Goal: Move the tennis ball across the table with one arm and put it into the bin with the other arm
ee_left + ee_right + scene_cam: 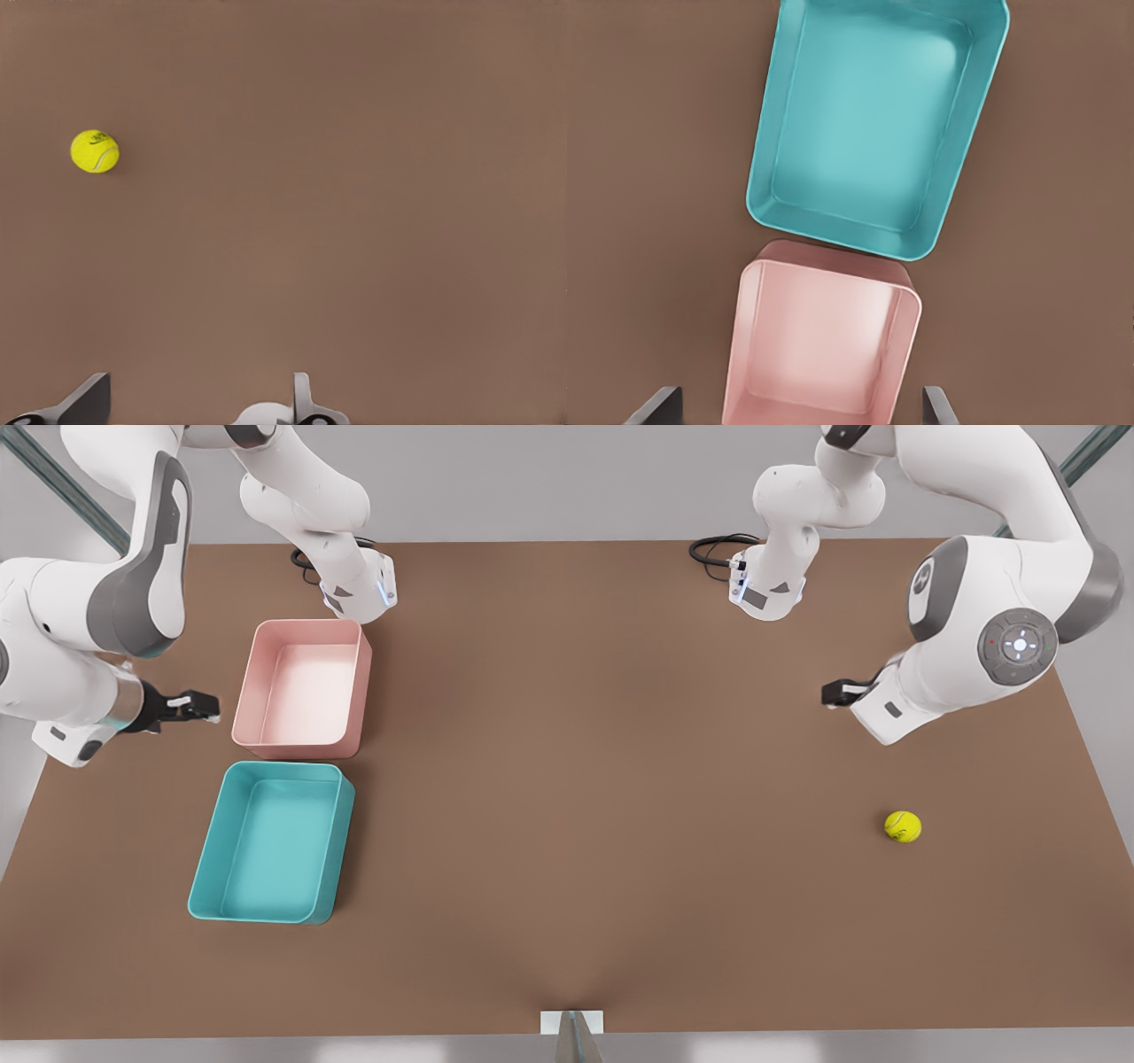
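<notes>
The brown table [567, 779] carries a teal bin [205, 868] at eight o'clock, a pink bin [251, 691] just beyond it, and a tennis ball [903, 826] at four o'clock.

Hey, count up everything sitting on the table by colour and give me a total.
Yellow-green: 1, the tennis ball
Teal: 1, the teal bin
Pink: 1, the pink bin
Total: 3 things on the table, none held by either arm.
</notes>
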